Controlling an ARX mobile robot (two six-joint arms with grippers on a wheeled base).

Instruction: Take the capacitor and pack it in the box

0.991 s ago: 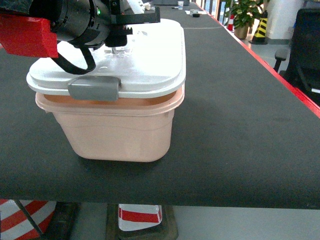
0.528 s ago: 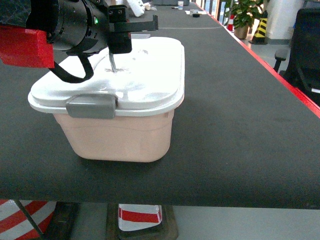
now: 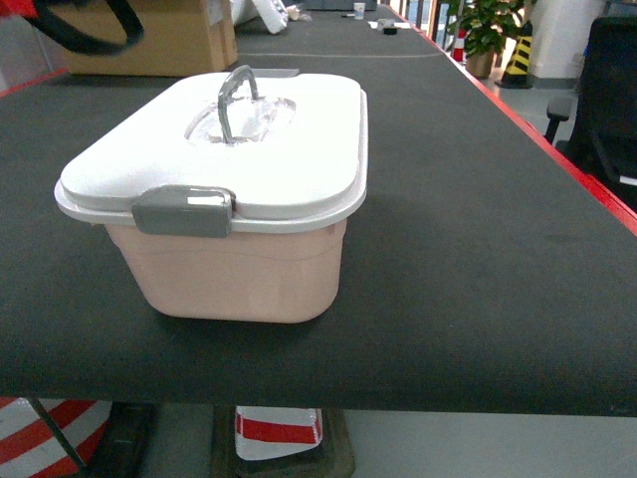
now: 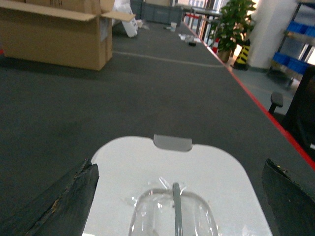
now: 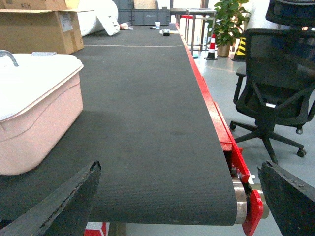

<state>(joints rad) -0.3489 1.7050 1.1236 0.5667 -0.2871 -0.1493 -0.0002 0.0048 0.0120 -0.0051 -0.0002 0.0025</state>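
Observation:
The pale pink box (image 3: pixel 239 269) stands on the black belt with its white lid (image 3: pixel 299 139) down, its grey handle (image 3: pixel 231 100) upright and its grey latch (image 3: pixel 183 211) at the near end. In the left wrist view my left gripper (image 4: pixel 179 163) hangs open above the lid (image 4: pixel 123 172), its dark fingers (image 4: pixel 69 201) wide on either side of the handle (image 4: pixel 175 211), touching nothing. My right gripper (image 5: pixel 179 166) is open and empty over the belt, to the right of the box (image 5: pixel 39 128). No capacitor is in view.
A brown cardboard carton (image 3: pixel 149 40) sits behind the box. The belt's red edge (image 3: pixel 557 149) runs along the right, with a black office chair (image 5: pixel 275 73) and a potted plant (image 3: pixel 488 25) beyond it. Blue bins (image 4: pixel 300 29) sit on a shelf at far right.
The lid has dropped from tilted to flat on the box. My left arm has let go of it and risen almost out of the head view.

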